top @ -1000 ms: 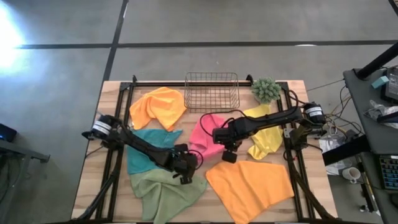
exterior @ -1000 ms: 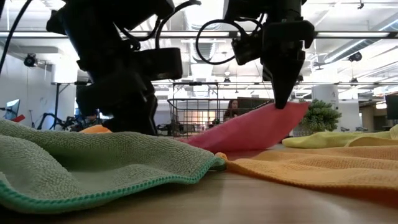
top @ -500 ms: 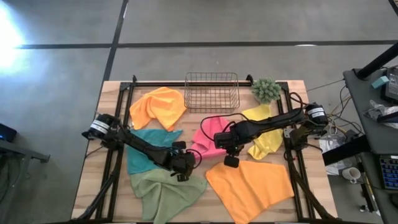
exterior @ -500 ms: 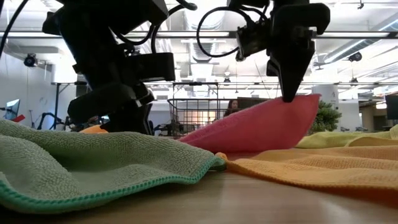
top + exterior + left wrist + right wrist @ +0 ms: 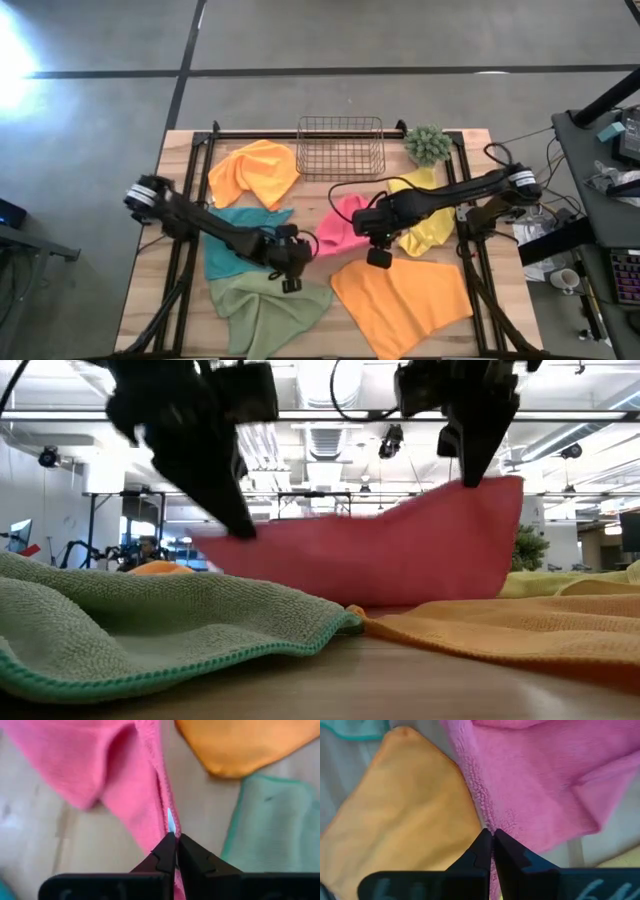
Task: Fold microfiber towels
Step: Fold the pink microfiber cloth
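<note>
Both sets of jaws are clamped on the pink towel (image 5: 390,555): the left gripper (image 5: 288,272) pinches one edge of it, the right gripper (image 5: 379,247) pinches the other end of the same edge, and the cloth hangs stretched between them above the wooden worktop (image 5: 150,290), near its middle.

Largest of the cloths lying flat is the orange towel (image 5: 405,300) at the front right, spread just below the right gripper. Beside it at the front left lies the sage green towel (image 5: 265,310), rumpled, with the left gripper just above its upper edge. A teal towel (image 5: 225,240) lies behind that one, partly under the left arm. A second orange towel (image 5: 255,172) sits at the back left, next to the copper wire basket (image 5: 341,148) at the back edge. A yellow towel (image 5: 432,222) lies bunched under the right arm, on the right side. Smallest is the green fuzzy plant (image 5: 428,145), standing at the back right corner, beside the basket.
</note>
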